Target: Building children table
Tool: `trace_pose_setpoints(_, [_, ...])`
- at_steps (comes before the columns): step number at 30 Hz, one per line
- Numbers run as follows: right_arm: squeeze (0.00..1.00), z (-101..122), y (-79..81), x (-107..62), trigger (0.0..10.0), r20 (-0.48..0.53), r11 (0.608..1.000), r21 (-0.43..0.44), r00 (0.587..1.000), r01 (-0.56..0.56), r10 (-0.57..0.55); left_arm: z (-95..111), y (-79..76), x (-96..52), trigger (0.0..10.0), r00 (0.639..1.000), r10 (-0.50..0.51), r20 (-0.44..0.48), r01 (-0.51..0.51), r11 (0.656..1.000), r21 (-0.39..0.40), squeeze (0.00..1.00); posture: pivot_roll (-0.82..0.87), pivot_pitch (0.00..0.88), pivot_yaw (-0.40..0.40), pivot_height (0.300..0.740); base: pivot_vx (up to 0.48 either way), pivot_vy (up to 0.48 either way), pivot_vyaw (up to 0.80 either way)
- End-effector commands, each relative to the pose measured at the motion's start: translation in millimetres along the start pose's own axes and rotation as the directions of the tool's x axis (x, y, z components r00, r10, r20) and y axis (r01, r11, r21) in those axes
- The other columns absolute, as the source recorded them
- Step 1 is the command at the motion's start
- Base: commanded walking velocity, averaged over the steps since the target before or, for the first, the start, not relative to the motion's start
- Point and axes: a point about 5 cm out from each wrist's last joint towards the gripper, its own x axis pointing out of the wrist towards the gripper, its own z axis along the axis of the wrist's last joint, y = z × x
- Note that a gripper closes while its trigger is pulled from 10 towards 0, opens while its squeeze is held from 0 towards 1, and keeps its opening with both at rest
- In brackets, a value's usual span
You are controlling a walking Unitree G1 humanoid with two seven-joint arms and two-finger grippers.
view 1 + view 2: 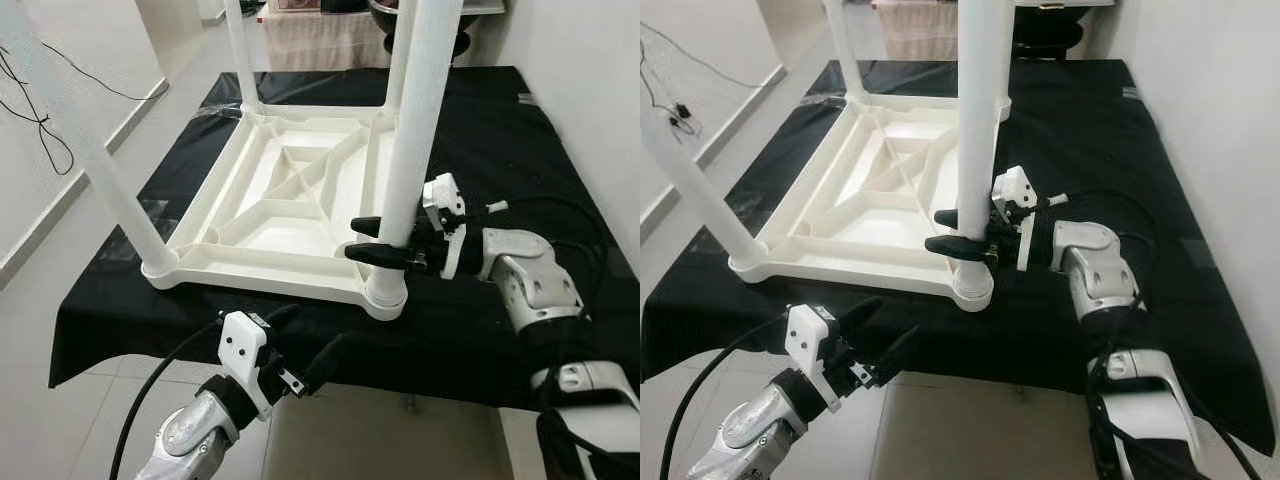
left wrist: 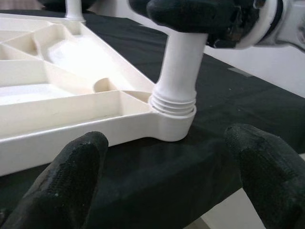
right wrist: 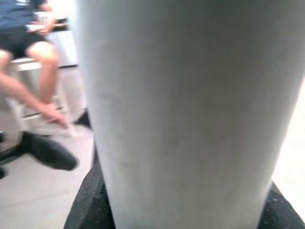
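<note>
A white plastic children's table (image 1: 290, 200) lies upside down on a black cloth. White legs stand up from its corners. My right gripper (image 1: 358, 239) is shut on the near right leg (image 1: 415, 130), low down, just above its threaded socket (image 2: 174, 102). That leg (image 3: 190, 114) looms close in the right wrist view. My left gripper (image 1: 310, 340) is open, with nothing between its fingers (image 2: 71, 181). It hovers over the cloth near its front edge, pointing at the same corner. The near left leg (image 1: 110, 180) leans out to the left.
The black cloth (image 1: 500, 150) covers a low surface whose front edge is close to me. A black cable (image 1: 40, 130) hangs at the left. A white wall runs along the right. A seated person (image 3: 28, 57) is in the background.
</note>
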Motion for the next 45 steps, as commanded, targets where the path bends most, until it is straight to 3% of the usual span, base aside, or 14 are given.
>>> trace_pose_setpoints(1, [0.00, -23, 4.6, -11.4, 0.0, -0.053, 0.979, 0.112, 0.985, 0.171, -0.166, -2, -0.2, -3.6, 10.0, 1.000, 0.008, -0.015, -0.008, 1.000, 0.003, 0.00, -0.04, 0.171, 0.012, 0.740, 0.000, 0.000, 0.00])
trace_pose_setpoints(2, [0.00, -53, 19.0, -13.9, 0.0, -0.208, 0.827, 0.098, 0.824, 0.554, -0.528, -2, 1.7, -5.2, 10.0, 1.000, 0.011, -0.017, -0.011, 1.000, 0.007, 0.00, -0.04, 0.167, 0.008, 0.740, 0.000, 0.000, 0.00])
trace_pose_setpoints(3, [0.00, -53, 19.0, -13.9, 0.0, -0.208, 0.827, 0.098, 0.824, 0.554, -0.528, -2, 1.7, -5.2, 10.0, 1.000, 0.011, -0.017, -0.011, 1.000, 0.007, 0.00, -0.04, 0.167, 0.008, 0.740, 0.000, 0.000, 0.00])
trace_pose_setpoints(4, [0.00, -66, 26.5, -20.9, 0.0, -0.290, 0.645, 0.022, 0.623, 0.763, -0.727, -2, 2.8, -6.0, 10.0, 1.000, 0.013, -0.019, -0.012, 1.000, 0.010, 0.00, -0.04, 0.167, 0.008, 0.740, 0.000, 0.000, 0.00])
trace_pose_setpoints(7, [0.00, -77, 73.7, -11.6, 0.0, -0.357, 0.567, 0.045, 0.544, 0.822, -0.760, -2, 4.8, -6.5, 10.0, 1.000, 0.011, -0.023, -0.011, 1.000, 0.013, 0.00, -0.05, 0.163, 0.029, 0.740, 0.000, 0.000, 0.00])
trace_pose_setpoints(9, [0.00, -69, 90.0, 8.3, 0.0, -0.297, 0.689, 0.050, 0.670, 0.723, -0.681, -4, 6.0, -6.1, 10.0, 1.000, 0.010, -0.026, -0.009, 1.000, 0.012, 0.00, -0.06, 0.152, 0.034, 0.740, 0.000, 0.000, 0.00])
trace_pose_setpoints(17, [0.00, -70, 71.1, 30.5, 0.0, -0.276, 0.726, 0.021, 0.702, 0.687, -0.657, -7, 7.1, -3.5, 10.0, 0.999, 0.022, -0.027, -0.021, 1.000, 0.016, 0.00, -0.04, 0.111, 0.021, 0.740, 0.000, 0.000, 0.00])
trace_pose_setpoints(18, [0.00, -68, 74.2, 34.8, 10.0, -0.265, 0.736, 0.047, 0.719, 0.676, -0.643, -7, 7.7, -3.7, 10.0, 0.999, 0.030, -0.025, -0.030, 0.999, 0.017, 0.00, -0.03, 0.103, 0.023, 0.740, 0.000, 0.000, 0.00])
trace_pose_setpoints(20, [1.00, -63, 75.1, 39.8, 10.0, -0.215, 0.766, 0.127, 0.771, 0.631, -0.599, -8, 8.6, -4.1, 10.0, 0.999, 0.041, -0.024, -0.040, 0.999, 0.019, 0.00, -0.03, 0.096, 0.022, 0.740, 0.000, 0.000, 0.00])
trace_pose_setpoints(25, [1.00, -47, 75.3, 45.6, 10.0, -0.137, 0.816, 0.182, 0.836, 0.549, -0.532, -9, 8.7, -3.7, 10.0, 0.999, 0.035, -0.027, -0.035, 0.999, 0.019, 0.00, -0.04, 0.086, 0.023, 0.740, 0.000, 0.000, 0.00])
trace_pose_setpoints(26, [0.35, -39, 72.5, 45.2, 10.0, -0.089, 0.878, 0.196, 0.899, 0.437, -0.428, -10, 7.8, -2.9, 10.0, 0.999, 0.030, -0.028, -0.029, 0.999, 0.017, 0.00, -0.03, 0.086, 0.016, 0.740, 0.000, 0.000, 0.00])
trace_pose_setpoints(29, [0.35, -33, 69.9, 44.5, 10.0, -0.052, 0.916, 0.201, 0.937, 0.348, -0.345, -10, 7.1, -2.1, 10.0, 0.999, 0.025, -0.029, -0.024, 1.000, 0.015, 0.00, -0.03, 0.085, 0.016, 0.740, 0.000, 0.000, 0.00])
trace_pose_setpoints(30, [0.00, -28, 65.0, 41.2, 10.0, -0.019, 0.948, 0.184, 0.966, 0.258, -0.259, -10, 6.3, -1.4, 10.0, 0.999, 0.024, -0.028, -0.024, 1.000, 0.015, 0.00, -0.03, 0.089, 0.015, 0.740, 0.000, 0.000, 0.00])
trace_pose_setpoints(45, [0.00, 3, 10.2, 20.8, 10.0, 0.019, 0.994, 0.106, 1.000, 0.001, -0.003, -9, 2.0, 1.4, 10.0, 0.999, 0.034, -0.015, -0.034, 0.999, 0.015, 0.00, -0.02, 0.104, 0.006, 0.740, 0.000, 0.000, 0.00])
